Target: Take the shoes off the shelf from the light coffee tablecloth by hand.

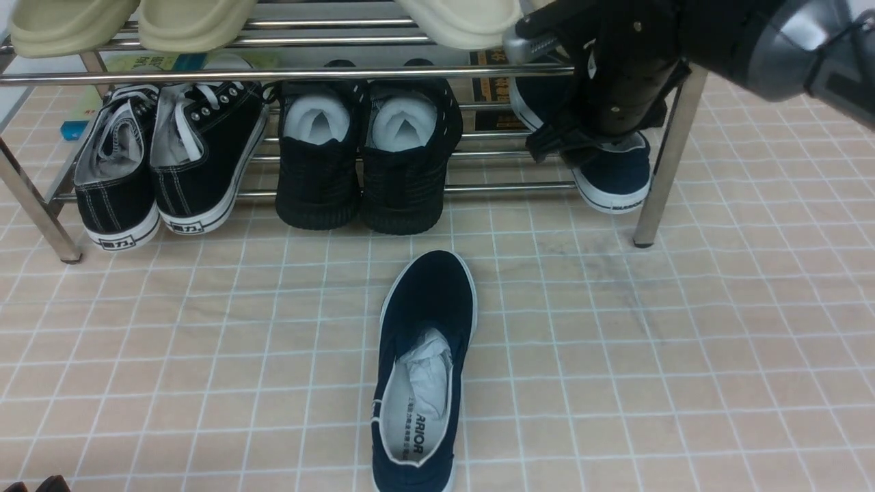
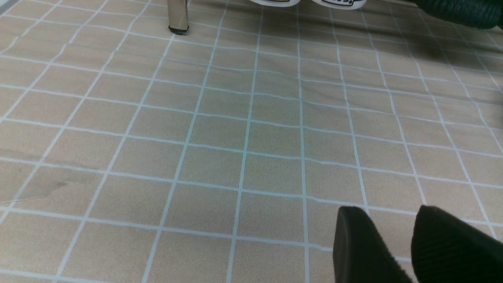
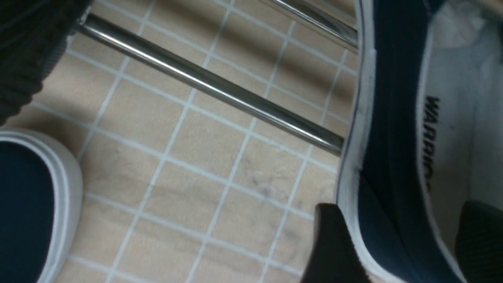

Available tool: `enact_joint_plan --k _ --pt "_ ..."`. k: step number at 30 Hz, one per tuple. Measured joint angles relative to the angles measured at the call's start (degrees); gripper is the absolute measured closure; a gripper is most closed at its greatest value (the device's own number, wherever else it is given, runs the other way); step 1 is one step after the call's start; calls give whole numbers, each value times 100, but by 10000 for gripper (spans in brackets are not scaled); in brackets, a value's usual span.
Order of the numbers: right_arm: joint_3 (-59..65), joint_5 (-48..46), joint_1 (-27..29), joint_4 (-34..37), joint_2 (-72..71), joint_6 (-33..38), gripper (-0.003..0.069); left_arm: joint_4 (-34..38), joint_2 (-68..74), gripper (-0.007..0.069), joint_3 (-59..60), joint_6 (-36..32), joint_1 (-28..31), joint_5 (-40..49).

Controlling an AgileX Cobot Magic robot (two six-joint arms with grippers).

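One navy-blue slip-on shoe (image 1: 424, 369) lies on the light coffee tablecloth (image 1: 683, 342) in front of the shelf (image 1: 287, 73), heel towards me, with paper stuffing inside. Its toe also shows in the right wrist view (image 3: 23, 204). The other navy shoe (image 1: 615, 174) sits on the shelf's lower tier at the right end. My right gripper (image 1: 567, 147) is open and straddles this shoe's side wall (image 3: 389, 157). One finger (image 3: 334, 243) is outside against the white sole; the other is inside over the grey insole. My left gripper (image 2: 389, 210) is open and empty, low over the cloth.
Black lace-up sneakers (image 1: 171, 164) and all-black knit shoes (image 1: 369, 157) fill the rest of the lower tier. Cream slippers (image 1: 130, 24) sit on the top tier. The shelf's right front leg (image 1: 666, 157) stands just beside the right arm. A lower bar (image 3: 204, 82) runs next to the shoe.
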State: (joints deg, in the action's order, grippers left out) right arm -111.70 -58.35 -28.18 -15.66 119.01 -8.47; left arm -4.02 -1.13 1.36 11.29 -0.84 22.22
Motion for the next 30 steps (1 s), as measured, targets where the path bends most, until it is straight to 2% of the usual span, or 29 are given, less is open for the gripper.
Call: enact_joint_plan --k 8,11,14,15,16,17,19,23,25,30 --pt "0 199 0 -310 372 26 234 0 0 384 0 0 0 0" --pt "0 231 0 -418 463 26 264 0 0 384 0 0 0 0" --pt "-10 201 0 -436 462 26 347 0 0 384 0 0 0 0" --pt "-28 135 0 -465 462 26 412 0 0 384 0 0 0 0" --pt "-40 109 0 -471 462 26 435 0 0 384 0 0 0 0" --pt "-91 -19 -7 -457 462 26 540 0 0 384 0 0 0 0" --pt "-188 -285 -39 -367 462 26 623 0 0 384 0 0 0 0" --pt "-297 -945 -179 -145 372 26 636 0 0 384 0 0 0 0" --pt "-300 -1185 -229 182 229 26 636 -5 0 384 0 0 0 0" --pt "119 -1311 -336 948 -397 -119 636 -5 0 384 0 0 0 0"
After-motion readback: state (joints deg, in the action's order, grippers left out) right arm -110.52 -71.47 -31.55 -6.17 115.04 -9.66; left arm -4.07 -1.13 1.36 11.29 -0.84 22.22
